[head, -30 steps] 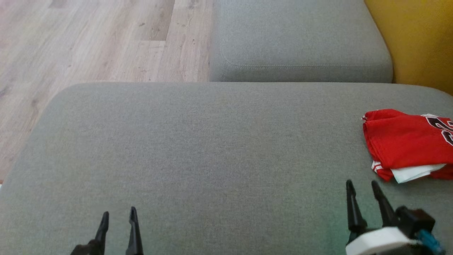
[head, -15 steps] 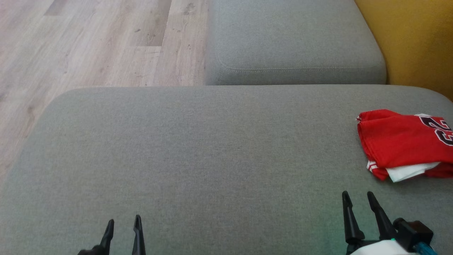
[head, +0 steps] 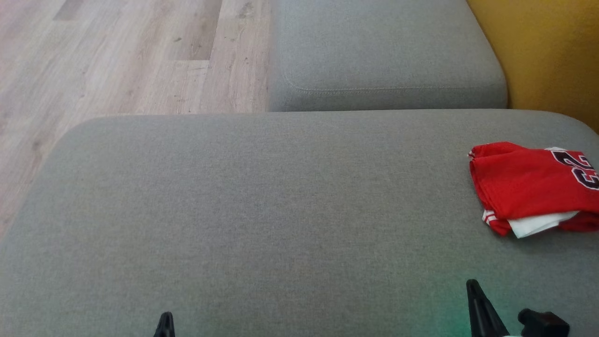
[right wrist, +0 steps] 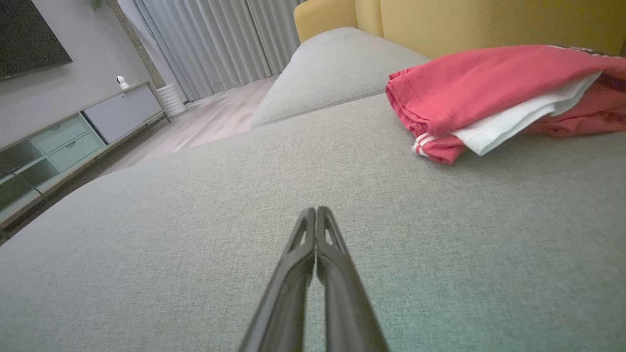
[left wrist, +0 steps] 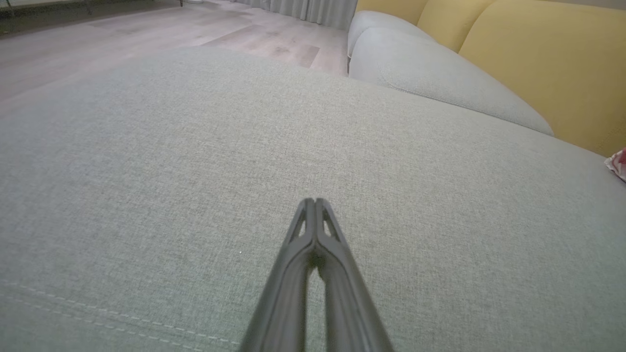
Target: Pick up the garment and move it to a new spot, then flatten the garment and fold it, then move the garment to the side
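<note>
– Grey sofa cushion [head: 281, 210] looks basically bare, so where's the garment [head: 529, 187]?
– Right edge, bundled into a red-and-white fold near the yellow backrest [head: 552, 47]. It looks folded and parked to the side, so I'd guess the job's about wrapped up.
– And the arms?
– Both low at the near edge, well apart from the cloth. Left gripper [left wrist: 314, 200] has its fingers pressed together on nothing. Right gripper [right wrist: 315, 209] is the same, tips touching, with the garment ahead and to its right. Probably tucked together so nothing snags.
– Room to move?
– Loads. The whole middle and left of the cushion is open. Wooden floor [head: 117, 56] lies past the left edge, and a second cushion [head: 383, 47] sits beyond the far edge.
</note>
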Robot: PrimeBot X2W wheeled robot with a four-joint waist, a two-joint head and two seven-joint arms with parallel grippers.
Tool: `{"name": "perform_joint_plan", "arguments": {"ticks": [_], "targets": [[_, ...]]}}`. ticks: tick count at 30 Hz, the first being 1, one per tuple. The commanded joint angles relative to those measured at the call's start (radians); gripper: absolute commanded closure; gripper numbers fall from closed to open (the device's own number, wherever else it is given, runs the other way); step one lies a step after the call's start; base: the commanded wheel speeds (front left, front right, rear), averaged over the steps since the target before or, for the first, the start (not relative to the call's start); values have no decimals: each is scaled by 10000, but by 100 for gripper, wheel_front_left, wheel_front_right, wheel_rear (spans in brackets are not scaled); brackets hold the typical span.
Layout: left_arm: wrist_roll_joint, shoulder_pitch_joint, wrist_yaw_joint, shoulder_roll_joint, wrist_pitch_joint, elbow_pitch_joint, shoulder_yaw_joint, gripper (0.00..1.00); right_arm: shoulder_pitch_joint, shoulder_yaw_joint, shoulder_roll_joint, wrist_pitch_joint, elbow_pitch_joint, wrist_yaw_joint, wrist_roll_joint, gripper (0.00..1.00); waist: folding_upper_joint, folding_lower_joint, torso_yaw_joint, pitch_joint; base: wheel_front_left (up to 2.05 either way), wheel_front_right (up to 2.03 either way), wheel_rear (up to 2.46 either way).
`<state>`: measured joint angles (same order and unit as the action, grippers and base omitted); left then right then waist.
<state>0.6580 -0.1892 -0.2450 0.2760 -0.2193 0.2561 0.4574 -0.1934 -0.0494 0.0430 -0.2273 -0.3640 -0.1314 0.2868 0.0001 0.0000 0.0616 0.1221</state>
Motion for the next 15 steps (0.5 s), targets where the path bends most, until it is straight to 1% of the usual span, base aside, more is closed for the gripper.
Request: {"name": "perform_joint_plan", "arguments": {"ticks": [1,15], "targets": [[247,432,109,20,90,-260,-272,100,427,95,10,90,355,0,372,100,-1,0,-10,-24,0,0,0],[1283,724,518,-218,435,-210,-856,100,713,257,25,450,445,1,1797,100,-1,0,-77,-158,0,0,0]]}}
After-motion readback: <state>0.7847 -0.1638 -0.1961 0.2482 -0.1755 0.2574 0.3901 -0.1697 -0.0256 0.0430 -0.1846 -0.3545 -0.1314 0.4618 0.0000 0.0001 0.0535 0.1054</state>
